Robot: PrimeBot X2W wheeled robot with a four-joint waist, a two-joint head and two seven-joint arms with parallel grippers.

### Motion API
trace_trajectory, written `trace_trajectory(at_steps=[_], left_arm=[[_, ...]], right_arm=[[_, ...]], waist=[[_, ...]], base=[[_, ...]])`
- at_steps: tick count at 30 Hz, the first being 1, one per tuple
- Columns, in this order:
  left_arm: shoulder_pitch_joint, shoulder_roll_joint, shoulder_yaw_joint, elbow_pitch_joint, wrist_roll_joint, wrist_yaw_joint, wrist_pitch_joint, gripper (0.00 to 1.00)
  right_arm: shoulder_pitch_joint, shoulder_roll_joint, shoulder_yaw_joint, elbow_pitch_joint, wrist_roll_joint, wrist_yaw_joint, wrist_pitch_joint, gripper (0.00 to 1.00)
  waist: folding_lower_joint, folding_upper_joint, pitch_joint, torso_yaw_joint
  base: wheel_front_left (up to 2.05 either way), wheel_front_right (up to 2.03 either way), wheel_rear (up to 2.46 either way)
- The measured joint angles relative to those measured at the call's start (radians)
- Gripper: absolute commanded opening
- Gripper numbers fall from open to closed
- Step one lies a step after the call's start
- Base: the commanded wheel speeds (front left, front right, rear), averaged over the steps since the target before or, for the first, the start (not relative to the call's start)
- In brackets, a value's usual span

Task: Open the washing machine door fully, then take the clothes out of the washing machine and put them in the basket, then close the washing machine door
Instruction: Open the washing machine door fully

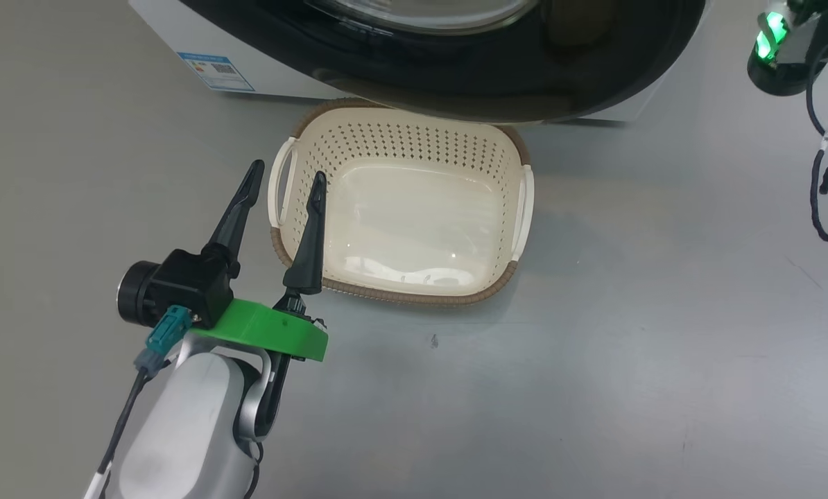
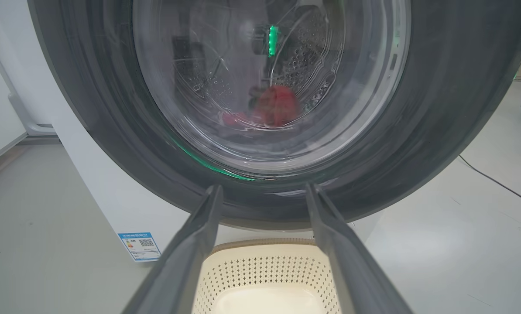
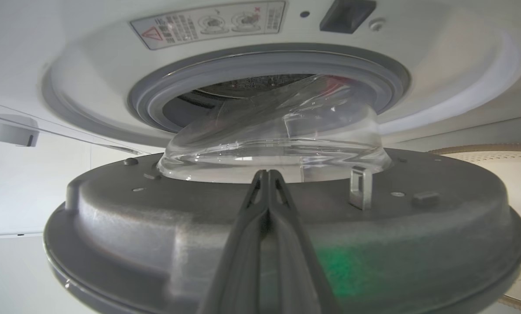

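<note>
I am counting one washing machine [image 2: 94,183], with one round black door [image 1: 455,76] and one blue sticker [image 1: 216,71]. I am seeing one cream basket [image 1: 400,138] with two white handles [image 1: 282,180]. Through the glass I am making out one red clump of clothes [image 2: 275,107]; how many garments are making it up I cannot tell. I am working two grippers, the left gripper [image 1: 288,172] and the right gripper [image 3: 267,174], each bearing two dark fingers [image 1: 237,208]. One warning label [image 3: 208,24] and one dark cable [image 2: 496,182] are showing.
</note>
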State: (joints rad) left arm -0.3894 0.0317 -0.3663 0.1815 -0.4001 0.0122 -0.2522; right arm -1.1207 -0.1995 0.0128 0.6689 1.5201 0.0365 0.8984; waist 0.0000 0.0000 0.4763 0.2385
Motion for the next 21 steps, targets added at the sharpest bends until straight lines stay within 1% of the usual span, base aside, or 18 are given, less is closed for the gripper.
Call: trace_trajectory(at_steps=[10, 21], left_arm=[[0.02, 0.0, 0.004, 0.031, 0.011, -0.002, 0.0, 1.0], [0.056, 0.0, 0.004, 0.056, 0.014, -0.009, 0.0, 1.0]], right_arm=[[0.078, 0.042, 0.027, 0.017, 0.011, 0.034, 0.032, 0.0], [0.164, 0.077, 0.059, 0.017, 0.02, 0.059, 0.07, 0.0]], waist=[[0.0, 0.0, -0.052, -0.018], [0.0, 0.0, -0.118, -0.03]], base=[[0.0, 0.0, 0.0], [0.0, 0.0, 0.0]])
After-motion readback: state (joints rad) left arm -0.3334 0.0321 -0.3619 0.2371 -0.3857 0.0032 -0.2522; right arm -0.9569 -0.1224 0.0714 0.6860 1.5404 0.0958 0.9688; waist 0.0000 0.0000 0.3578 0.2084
